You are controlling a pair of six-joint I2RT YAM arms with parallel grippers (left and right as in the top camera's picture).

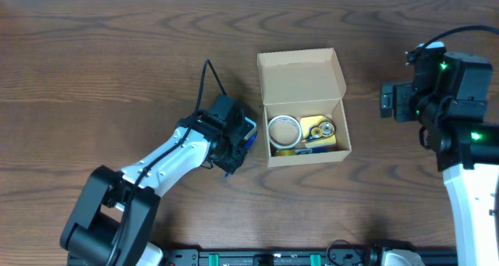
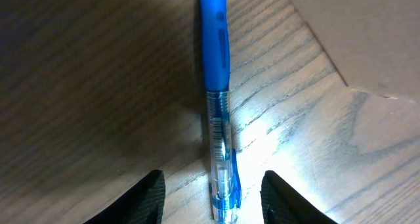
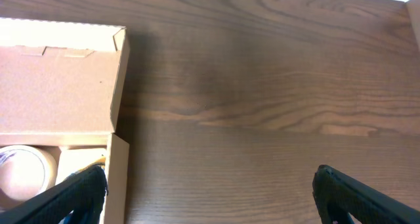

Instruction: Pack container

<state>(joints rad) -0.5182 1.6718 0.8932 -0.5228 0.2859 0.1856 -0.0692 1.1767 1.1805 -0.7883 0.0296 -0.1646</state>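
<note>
The container [image 1: 302, 79], a tan cardboard box with its flap lid folded back, stands mid-table. Inside it lie a clear tape roll [image 1: 284, 130] and yellow items [image 1: 320, 130]. A blue pen [image 2: 218, 86] lies on the wood just left of the box, whose wall [image 2: 367, 33] fills the left wrist view's upper right. My left gripper [image 2: 211, 179] straddles the pen's clear end, open, with a gap on each side. It sits beside the box's left wall [image 1: 238, 145]. My right gripper [image 3: 210, 178] is wide open over bare wood, right of the box [image 3: 59, 86].
Dark wood table [image 1: 117, 47] all round. The right arm's body [image 1: 460, 86] stands at the right edge. A black rail [image 1: 273, 258] runs along the front edge.
</note>
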